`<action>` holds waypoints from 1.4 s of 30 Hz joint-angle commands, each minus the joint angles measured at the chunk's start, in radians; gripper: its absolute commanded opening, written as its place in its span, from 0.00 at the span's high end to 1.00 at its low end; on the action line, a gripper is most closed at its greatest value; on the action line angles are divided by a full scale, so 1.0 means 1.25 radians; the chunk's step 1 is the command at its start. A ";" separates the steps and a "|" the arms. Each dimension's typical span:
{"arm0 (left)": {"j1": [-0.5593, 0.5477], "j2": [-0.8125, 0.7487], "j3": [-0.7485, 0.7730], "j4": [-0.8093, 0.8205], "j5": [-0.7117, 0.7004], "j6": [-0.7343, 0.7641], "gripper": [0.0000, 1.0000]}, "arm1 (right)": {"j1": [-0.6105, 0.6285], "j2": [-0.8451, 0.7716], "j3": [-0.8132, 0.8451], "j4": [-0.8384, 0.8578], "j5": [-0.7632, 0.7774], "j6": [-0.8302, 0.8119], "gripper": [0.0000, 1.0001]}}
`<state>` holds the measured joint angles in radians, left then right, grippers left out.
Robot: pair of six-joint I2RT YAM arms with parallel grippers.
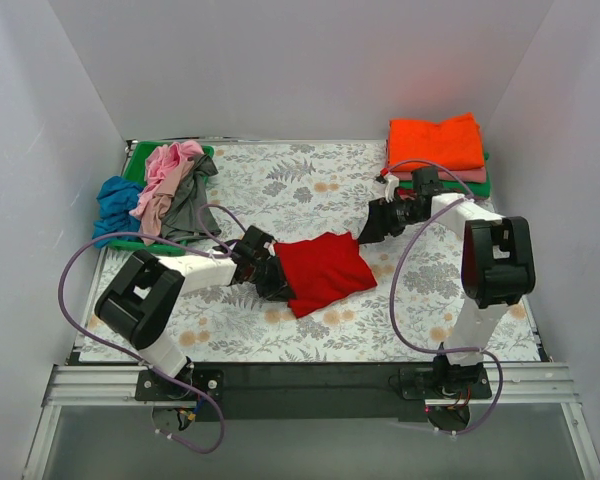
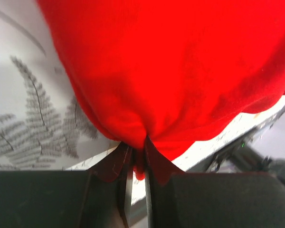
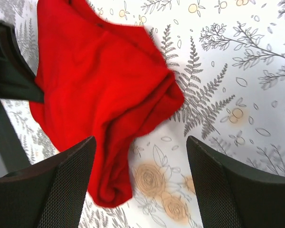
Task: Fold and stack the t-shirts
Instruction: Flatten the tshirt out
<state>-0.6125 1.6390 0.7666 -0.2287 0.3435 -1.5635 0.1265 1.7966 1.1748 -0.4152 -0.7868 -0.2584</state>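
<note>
A folded bright red t-shirt lies in the middle of the table. My left gripper is shut on its left edge; the left wrist view shows the red cloth pinched between the fingers. My right gripper is open and empty just off the shirt's far right corner; the right wrist view shows the red shirt below and left of the open fingers. A stack of folded shirts with orange on top sits at the back right. A heap of pink, grey and blue shirts lies at the back left.
The floral grey tablecloth covers the table. A green tray sits under the unfolded heap at the back left. White walls close in the left, back and right sides. Purple cables loop from both arms.
</note>
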 commanded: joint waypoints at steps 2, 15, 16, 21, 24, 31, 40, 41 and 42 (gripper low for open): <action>-0.001 0.006 -0.037 -0.121 0.038 0.067 0.93 | 0.042 0.074 0.064 0.002 -0.047 0.070 0.17; -0.001 -0.026 -0.017 -0.162 0.021 0.083 0.93 | 0.149 0.168 0.077 -0.057 0.059 0.149 0.42; -0.001 -0.025 -0.019 -0.162 0.019 0.083 0.93 | 0.149 0.168 0.088 -0.057 0.059 0.149 0.42; 0.011 -0.029 -0.030 -0.164 0.017 0.089 0.93 | 0.148 0.243 0.252 -0.110 0.035 0.117 0.91; 0.026 -0.034 -0.032 -0.170 0.012 0.097 0.93 | 0.150 0.256 0.340 -0.106 0.080 0.059 0.98; 0.056 -0.026 -0.033 -0.162 0.007 0.101 0.92 | 0.153 0.267 0.404 -0.113 0.075 -0.040 0.64; 0.065 -0.053 -0.024 -0.153 0.011 0.100 0.81 | 0.149 0.227 0.366 -0.111 0.109 -0.026 0.09; 0.065 -0.056 -0.024 -0.153 0.014 0.100 0.80 | 0.150 0.234 0.356 -0.113 0.103 -0.005 0.07; 0.067 -0.059 -0.023 -0.153 0.014 0.100 0.80 | 0.150 0.243 0.350 -0.112 0.103 0.004 0.05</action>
<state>-0.5381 1.6039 0.7597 -0.3679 0.4103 -1.4620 0.3115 2.1307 1.6356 -0.5575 -0.6395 -0.2836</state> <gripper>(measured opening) 0.195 0.942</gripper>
